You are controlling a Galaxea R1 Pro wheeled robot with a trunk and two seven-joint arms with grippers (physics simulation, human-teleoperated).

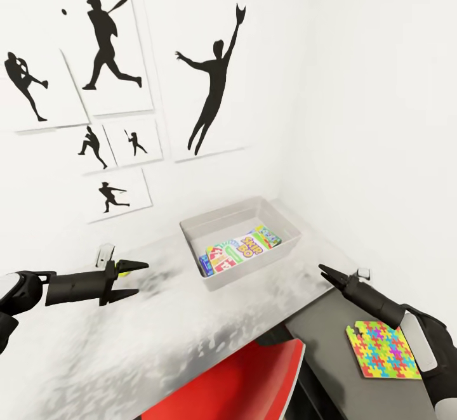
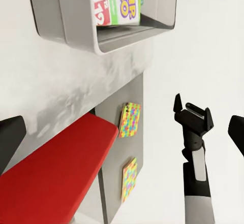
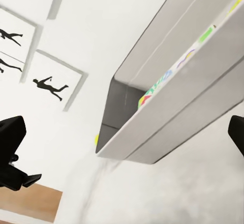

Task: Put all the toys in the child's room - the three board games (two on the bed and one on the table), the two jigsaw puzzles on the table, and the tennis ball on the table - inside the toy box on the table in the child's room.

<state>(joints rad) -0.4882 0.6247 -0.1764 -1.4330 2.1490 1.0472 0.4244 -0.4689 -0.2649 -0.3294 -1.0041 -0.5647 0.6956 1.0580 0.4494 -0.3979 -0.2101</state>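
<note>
Black fingers of the left tool stand apart at about 8 o'clock in the head view, over the pale grey surface, with the yellow-green ball showing between them but not clamped. At the centre sits the grey tub, holding colourful game boxes; a red chair is at 6 o'clock. Over at 4 o'clock the right tool has its fingers apart and empty, and a jigsaw sheet lies on the lower dark section beside its arm.
</note>
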